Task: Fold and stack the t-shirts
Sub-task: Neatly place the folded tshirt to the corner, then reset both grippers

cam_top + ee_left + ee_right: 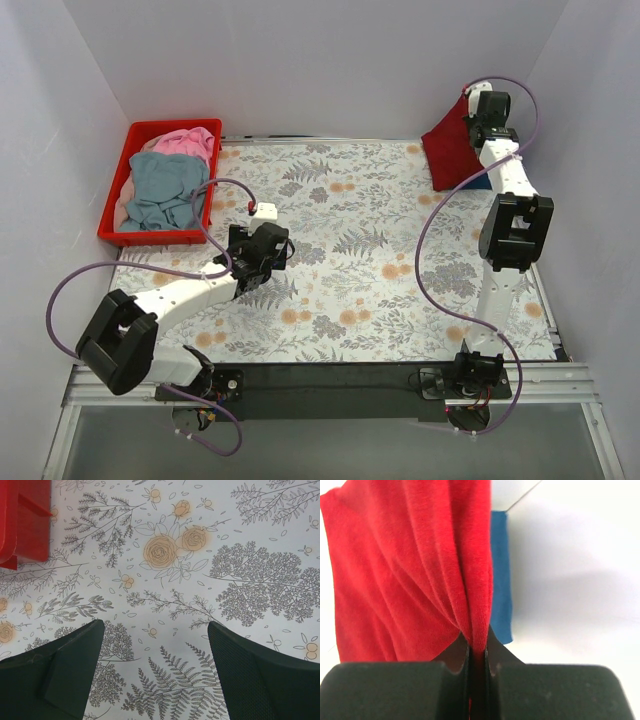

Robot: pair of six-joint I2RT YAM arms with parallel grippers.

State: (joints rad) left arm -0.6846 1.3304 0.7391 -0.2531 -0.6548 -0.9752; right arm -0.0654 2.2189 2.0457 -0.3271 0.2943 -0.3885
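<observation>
My right gripper is shut on a dark red t-shirt and holds it up at the far right corner; the cloth hangs down from the pinch in the right wrist view. A navy blue t-shirt lies under it; a sliver shows in the top view. My left gripper is open and empty, low over the floral table cover in the left middle. A grey-blue t-shirt and a pink t-shirt lie crumpled in the red basket.
The red basket stands at the far left; its corner shows in the left wrist view. White walls close in the table on the left, back and right. A black rail runs along the near edge.
</observation>
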